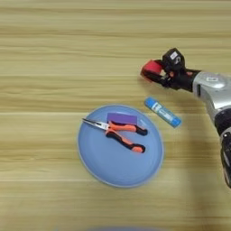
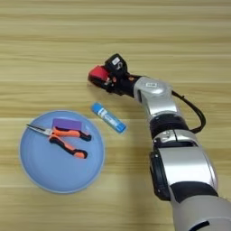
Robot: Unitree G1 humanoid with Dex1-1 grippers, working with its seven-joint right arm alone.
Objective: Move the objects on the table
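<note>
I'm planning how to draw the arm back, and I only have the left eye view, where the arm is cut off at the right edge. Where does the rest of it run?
Observer: In the right eye view, the right arm runs from the gripper, which holds the small red cube, down to the bottom edge. It passes to the right of the light-blue plate without touching it.
Operator: Is anything hanging off the arm?
Observer: Yes, a black cable loops out on the arm's right side, level with the dark joint behind the silver forearm.
</note>
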